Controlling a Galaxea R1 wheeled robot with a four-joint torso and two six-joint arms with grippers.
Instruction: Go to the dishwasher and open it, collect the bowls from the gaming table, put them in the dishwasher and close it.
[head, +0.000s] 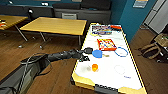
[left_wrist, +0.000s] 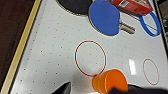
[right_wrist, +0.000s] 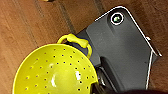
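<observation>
A long white table (head: 110, 71) with a yellow edge stands on a brown wood floor (head: 15, 55) in a room with teal walls; wooden tables (head: 56, 25) and dark seating (head: 75, 8) lie beyond it. On the white top sit a red game box (head: 106, 44), a second colourful box (head: 101, 30) farther back, a blue ring (head: 121, 51), a blue paddle (head: 97, 53) and a small orange cup (head: 94, 67). A brown bag (head: 151, 50) rests on the floor to the right.

The left arm reaches in from the left, its gripper (head: 85, 55) over the table's near-left part, beside the paddle. From the head view, whether its fingers are parted cannot be told.

The left wrist view shows the dotted white surface close up: red circles (left_wrist: 90, 58) printed on it, the orange cup (left_wrist: 110, 80) on its side just by a dark fingertip (left_wrist: 63, 88), the blue paddle (left_wrist: 105, 17) overlapping a black one (left_wrist: 75, 6).

The right wrist view shows a lime-yellow perforated bowl (right_wrist: 53, 71) with a loop handle at the right gripper, over wood floor and a dark robot panel (right_wrist: 120, 47); the grip itself cannot be made out.
</observation>
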